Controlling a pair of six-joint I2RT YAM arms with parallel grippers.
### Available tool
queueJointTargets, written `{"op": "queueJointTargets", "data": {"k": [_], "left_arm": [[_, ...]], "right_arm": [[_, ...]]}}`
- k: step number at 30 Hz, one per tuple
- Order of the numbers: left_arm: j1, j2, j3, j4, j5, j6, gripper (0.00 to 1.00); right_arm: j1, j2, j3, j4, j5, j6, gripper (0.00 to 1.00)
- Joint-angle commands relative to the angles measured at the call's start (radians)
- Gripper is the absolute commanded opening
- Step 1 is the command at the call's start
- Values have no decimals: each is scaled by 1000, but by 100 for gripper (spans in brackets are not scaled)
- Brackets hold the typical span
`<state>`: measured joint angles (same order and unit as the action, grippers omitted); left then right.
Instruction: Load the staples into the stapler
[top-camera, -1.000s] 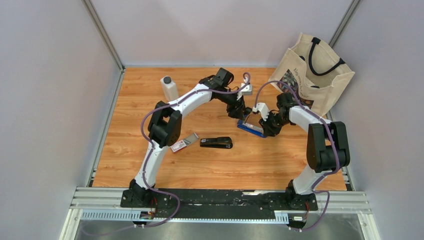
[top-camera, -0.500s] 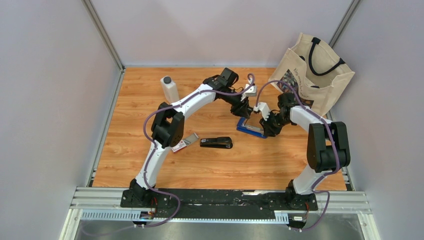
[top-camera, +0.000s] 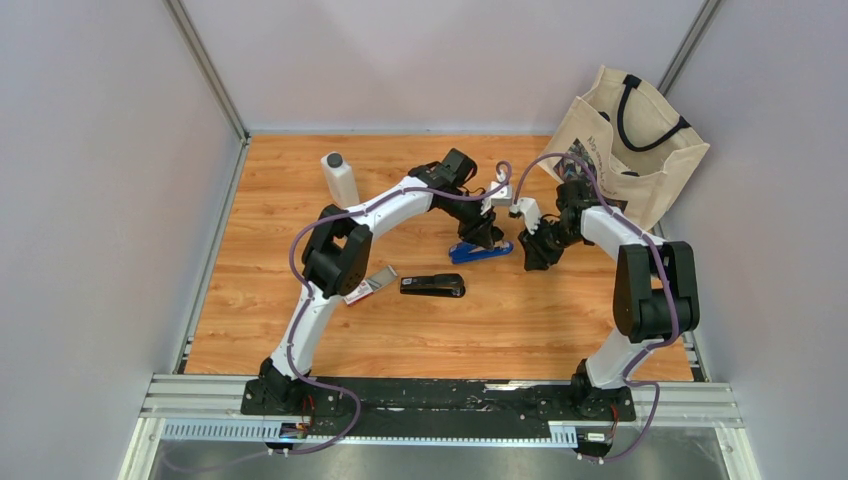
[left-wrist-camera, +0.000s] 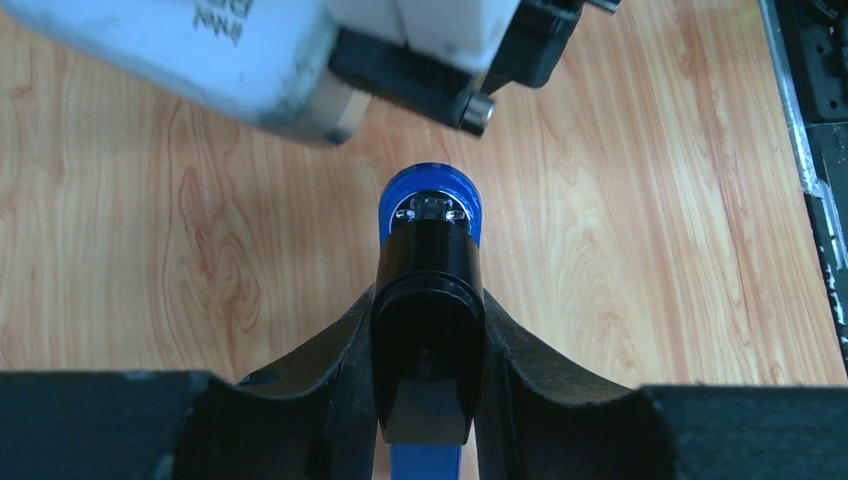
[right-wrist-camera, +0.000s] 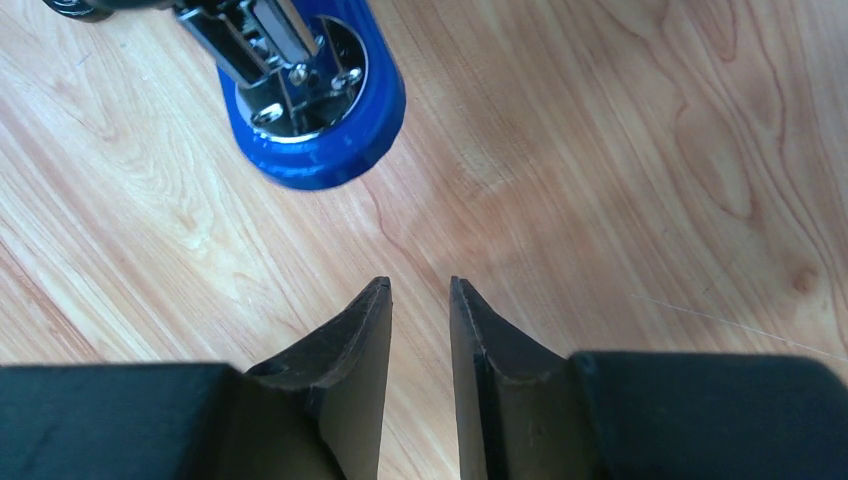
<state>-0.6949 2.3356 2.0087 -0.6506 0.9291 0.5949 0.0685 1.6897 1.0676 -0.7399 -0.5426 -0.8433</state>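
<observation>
The blue stapler (top-camera: 481, 251) has been shifted left of its earlier mid-right spot and is now clamped by the left claw (left-wrist-camera: 428, 305). It has been released by the right claw (right-wrist-camera: 419, 290), which is narrowly parted and empty. The staples box (top-camera: 367, 285) is left unmoved at centre-left on the table (top-camera: 500, 330).

Wood-grain table (top-camera: 450, 340), a few loose things lying on it.
Bears a blue stapler (top-camera: 480, 250) right at the left pincer (top-camera: 487, 238), just left of the right pincer (top-camera: 528, 258); a black stapler (top-camera: 433, 285) near, on the base side of the left pincer; the staples (top-camera: 365, 287) farther left; a white bottle (top-camera: 339, 176) well to its left; a tote bag (top-camera: 625, 150) beyond the right pincer.
</observation>
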Motion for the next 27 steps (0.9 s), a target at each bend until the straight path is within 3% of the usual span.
{"op": "queueJointTargets", "data": {"k": [1,10,19,27], "left_arm": [[-8,-62,-11,9,-9,-14,33],[-52,-55,10,-56,-116,54,36],[-170,-35,28,-168,-361,193,51],[-196,-36,38,-150,-510,184,67]], "right_arm": [[-4,8,28,0,-33,41,31],[-3,-38,42,11,32,98,34],[-18,-215,-20,45,197,207,40],[-108,-425,-66,-2,202,227,51]]}}
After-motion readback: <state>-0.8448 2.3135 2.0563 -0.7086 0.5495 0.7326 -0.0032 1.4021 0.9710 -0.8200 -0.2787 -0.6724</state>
